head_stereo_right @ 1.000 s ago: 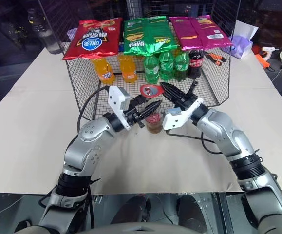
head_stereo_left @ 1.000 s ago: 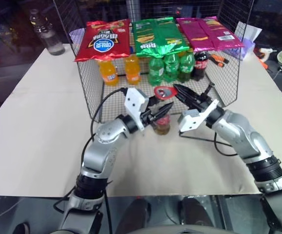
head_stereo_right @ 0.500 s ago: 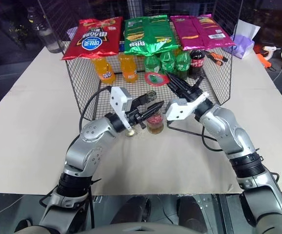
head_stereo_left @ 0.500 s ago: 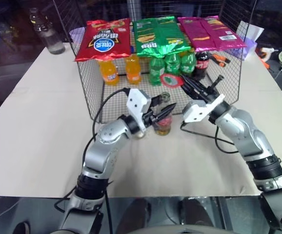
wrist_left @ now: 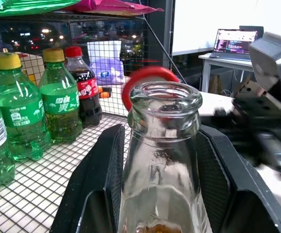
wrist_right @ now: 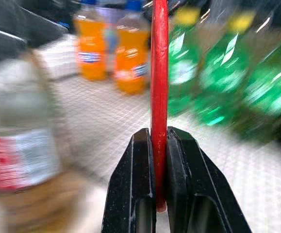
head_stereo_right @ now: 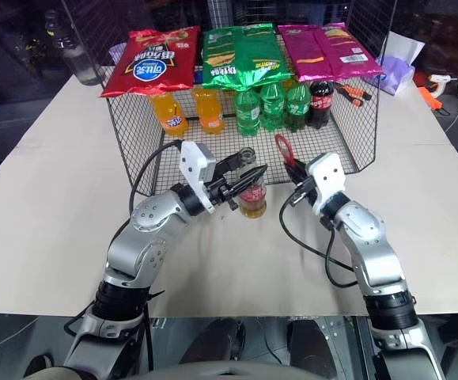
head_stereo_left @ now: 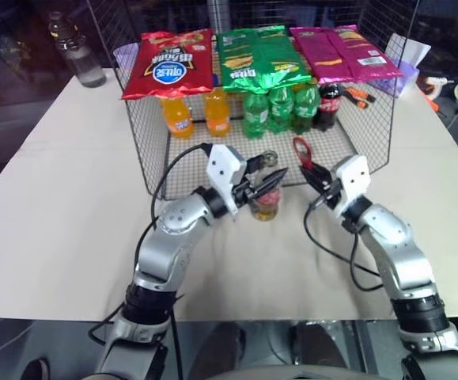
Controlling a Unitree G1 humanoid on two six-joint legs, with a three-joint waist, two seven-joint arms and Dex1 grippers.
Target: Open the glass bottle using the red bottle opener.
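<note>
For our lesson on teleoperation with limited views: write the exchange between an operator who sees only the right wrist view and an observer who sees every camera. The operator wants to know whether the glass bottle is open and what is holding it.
Operator: I see the red bottle opener edge-on in the right gripper, and a blurred bottle. Is its cap off?
Observer: Yes. The left wrist view shows the glass bottle with a bare, open mouth.
Operator: What holds it?
Observer: The left gripper grips its neck, one finger on each side. The bottle is upright in front of the wire basket.
</note>
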